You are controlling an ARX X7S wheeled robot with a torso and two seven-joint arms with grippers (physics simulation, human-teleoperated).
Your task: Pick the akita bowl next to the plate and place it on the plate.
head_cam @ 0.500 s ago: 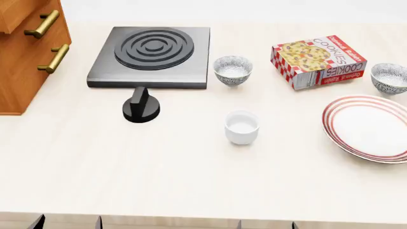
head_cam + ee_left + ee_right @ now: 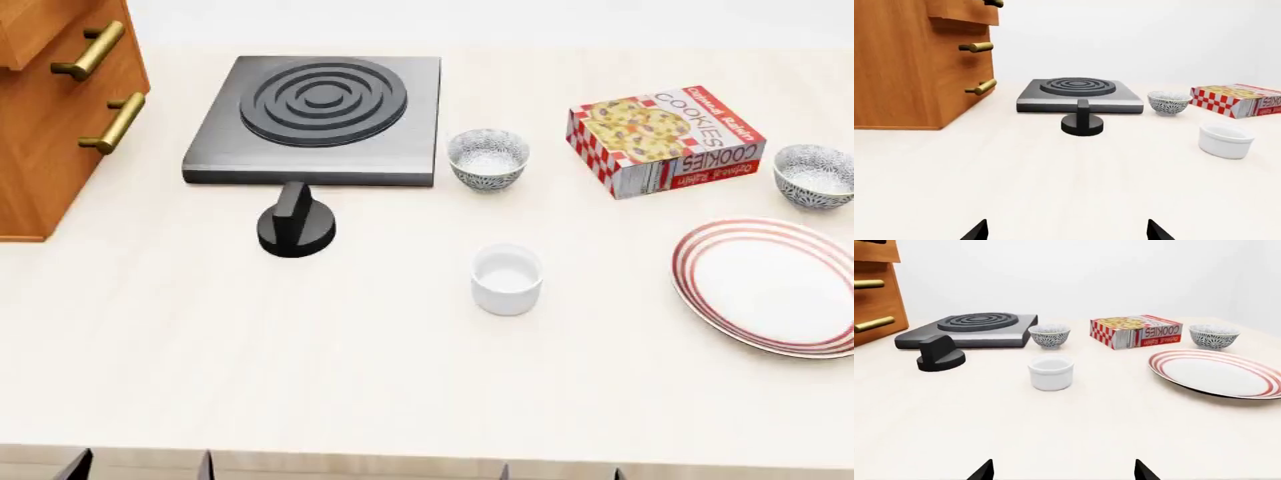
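Note:
The akita bowl (image 2: 814,175), speckled grey and white, stands just behind the plate (image 2: 774,285) at the table's right; the right wrist view shows the same bowl (image 2: 1214,336) and plate (image 2: 1217,372). The plate is white with red rings and has nothing on it. My left gripper (image 2: 143,468) and right gripper (image 2: 561,472) show only as dark tips at the near table edge, far from both. In the wrist views the left gripper (image 2: 1067,231) and right gripper (image 2: 1063,471) are open with nothing between the fingers.
A second speckled bowl (image 2: 489,158) sits beside the black hotplate (image 2: 320,115). A white cup (image 2: 507,280) stands mid-table and a cookie box (image 2: 663,138) lies between the two bowls. A black knob (image 2: 295,220) is in front of the hotplate, with a wooden cabinet (image 2: 60,110) at the far left.
The cup, cookie box, plate and both bowls sit slightly lower in the head view than before. The hotplate, knob and both grippers have not moved.

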